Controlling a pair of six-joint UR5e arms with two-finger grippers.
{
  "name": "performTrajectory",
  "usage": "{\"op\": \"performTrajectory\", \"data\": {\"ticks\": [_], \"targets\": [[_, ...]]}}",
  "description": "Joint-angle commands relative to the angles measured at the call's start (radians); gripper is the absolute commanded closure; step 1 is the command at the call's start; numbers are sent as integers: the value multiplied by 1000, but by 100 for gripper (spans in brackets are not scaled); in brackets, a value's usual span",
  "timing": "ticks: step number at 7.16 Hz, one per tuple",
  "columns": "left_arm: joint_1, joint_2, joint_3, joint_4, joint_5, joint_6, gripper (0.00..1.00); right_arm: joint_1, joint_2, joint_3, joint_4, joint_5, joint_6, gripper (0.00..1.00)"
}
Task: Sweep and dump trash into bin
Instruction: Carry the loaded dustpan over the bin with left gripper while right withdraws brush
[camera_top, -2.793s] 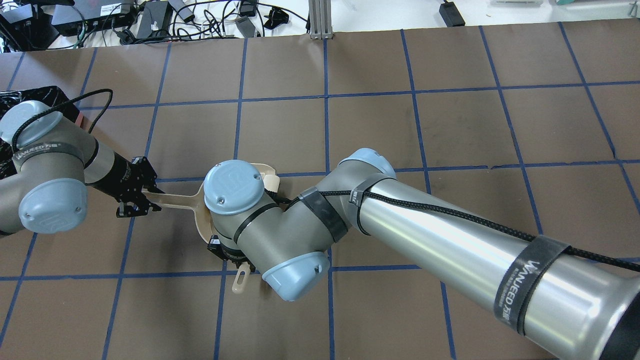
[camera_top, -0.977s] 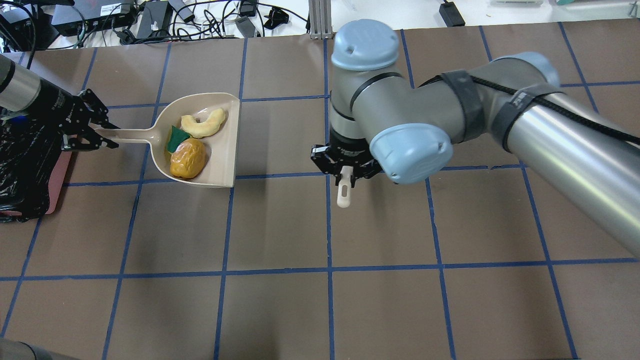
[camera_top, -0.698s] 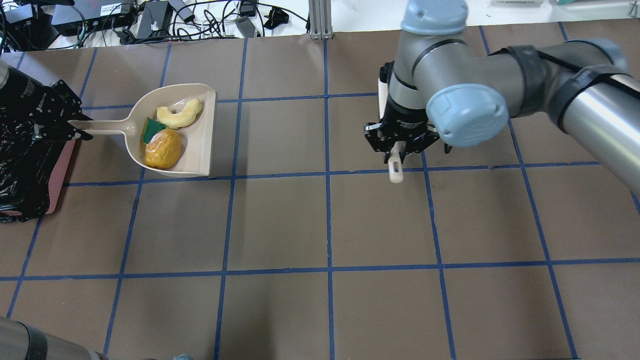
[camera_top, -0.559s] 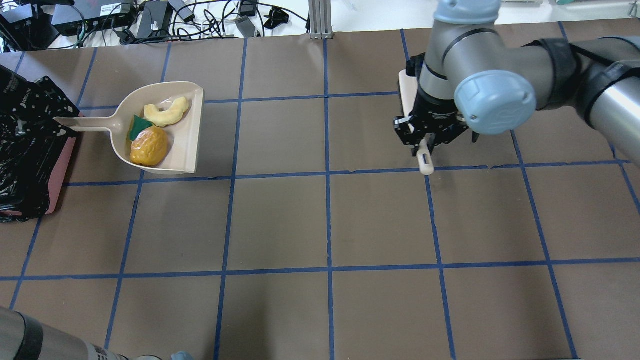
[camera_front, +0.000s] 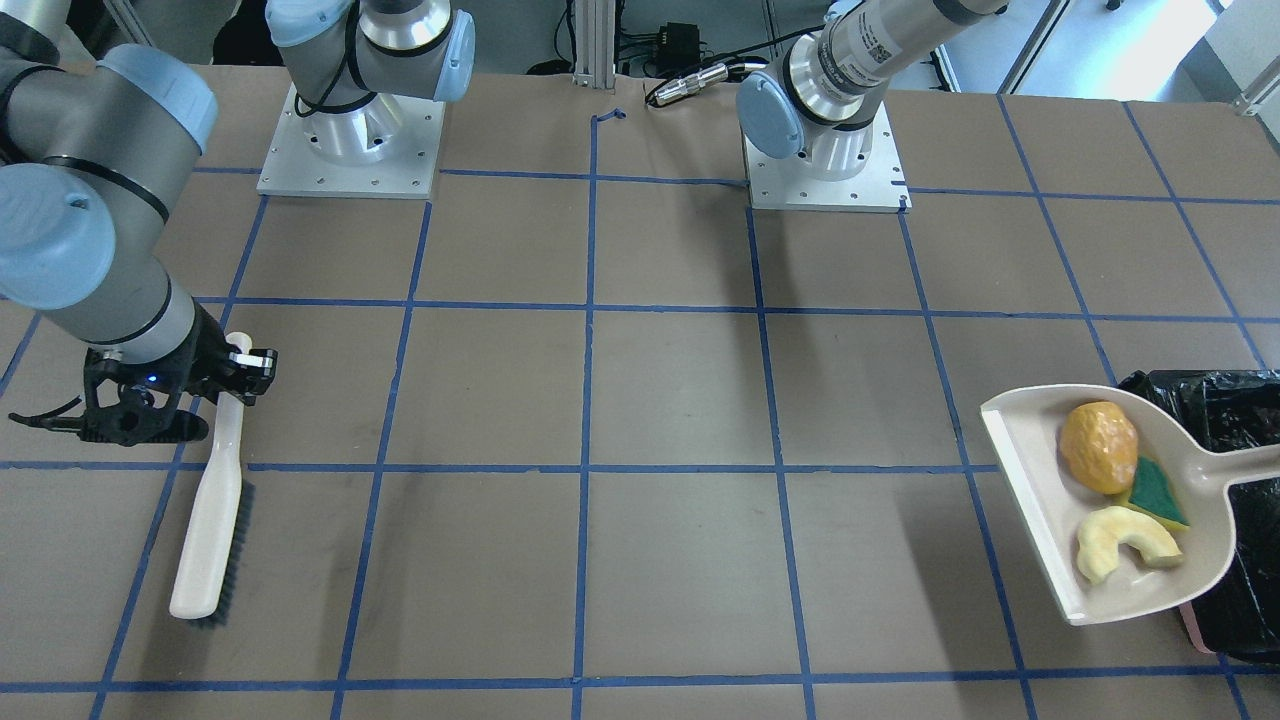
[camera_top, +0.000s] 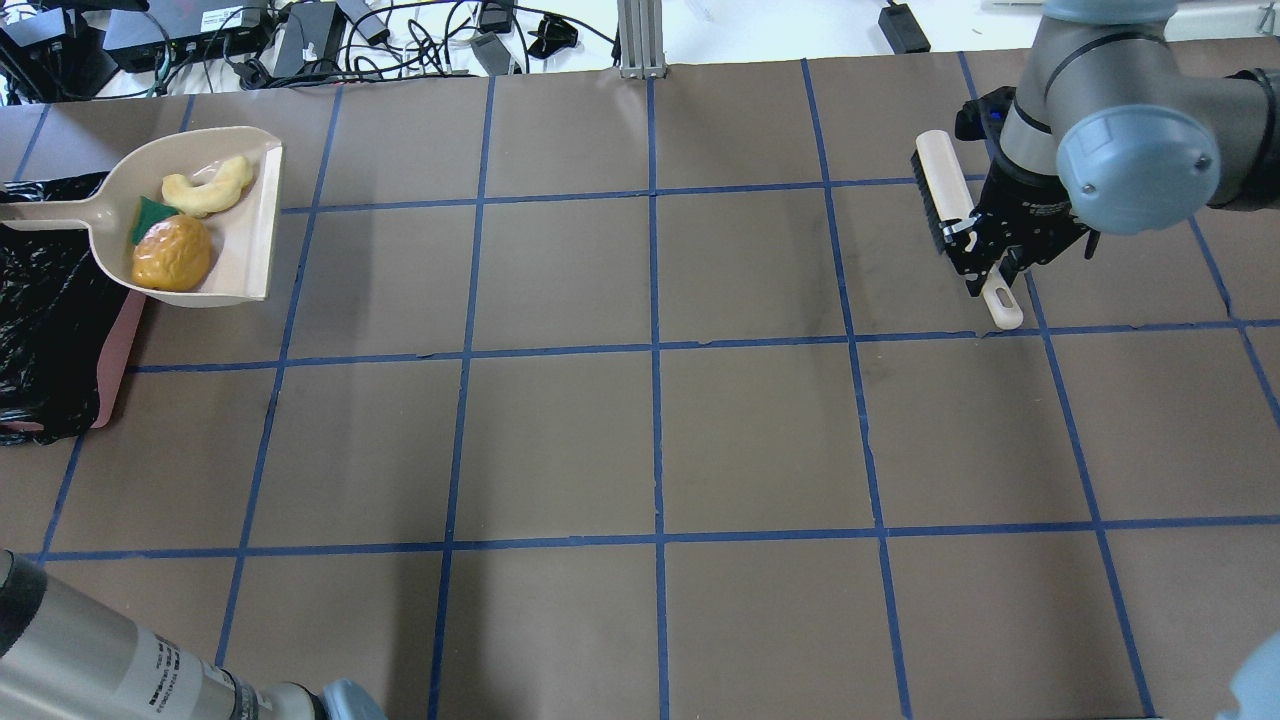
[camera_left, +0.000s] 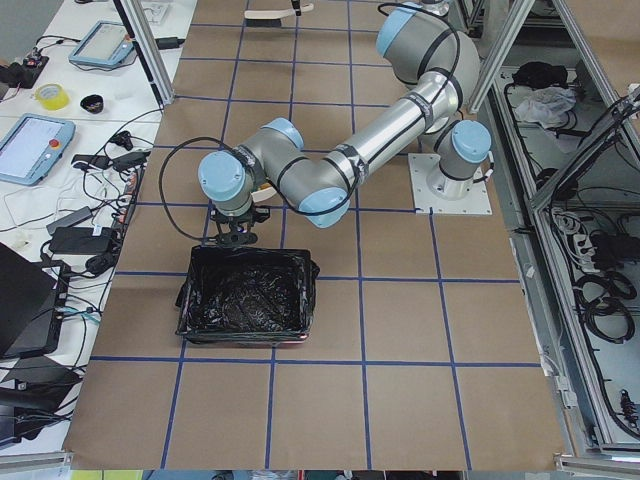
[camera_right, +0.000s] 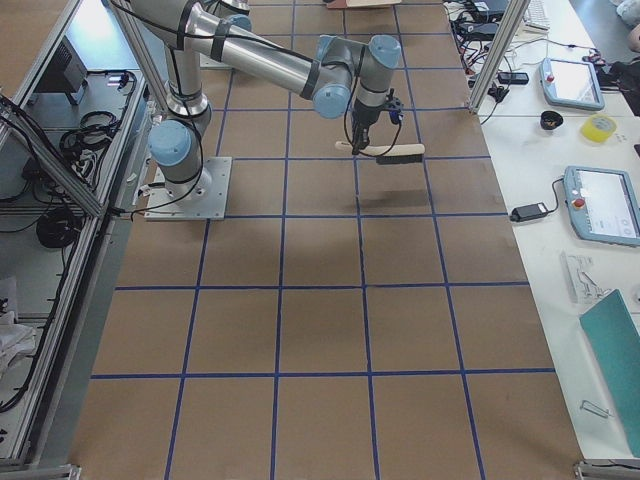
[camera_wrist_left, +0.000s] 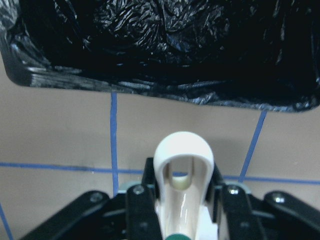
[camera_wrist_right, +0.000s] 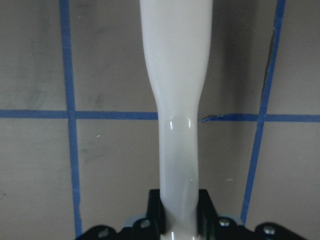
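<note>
The beige dustpan (camera_top: 245, 235) holds the trash: an orange potato-like lump (camera_top: 172, 253), a pale yellow crescent slice (camera_top: 208, 186) and a green sponge wedge (camera_top: 150, 218). It hangs level at the far right corner of the bin (camera_top: 118, 365), a pink container with a black bag (camera_top: 40, 320). My left gripper (camera_wrist_left: 183, 200) is shut on the dustpan handle (camera_wrist_left: 183, 160), above the bin's edge; it is out of the overhead view. My right gripper (camera_top: 985, 265) is shut on the handle of a beige brush (camera_top: 938, 190), held over the table's far right.
Cables and electronics (camera_top: 300, 40) lie past the table's far edge, beside an aluminium post (camera_top: 640, 40). The two arm bases (camera_front: 350, 130) (camera_front: 825, 150) stand at the robot's side of the table. Blue tape lines grid the brown table.
My left arm has carried the loaded dustpan left and away to the bin. My right arm has carried the brush from the table's middle to the far right.
</note>
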Motion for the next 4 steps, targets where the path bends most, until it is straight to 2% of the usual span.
{"op": "performTrajectory", "data": {"ticks": [1,2,4], "targets": [[64,-90,158,-38,42,56,100,-65,89,0,-121,-2,-85,100],[94,-124,206,-38,42,88,100,-73,115,0,-172,-5,-84,100],[145,-151,283,-41,36,115,100,-114,150,2,-181,9,-81,100]]}}
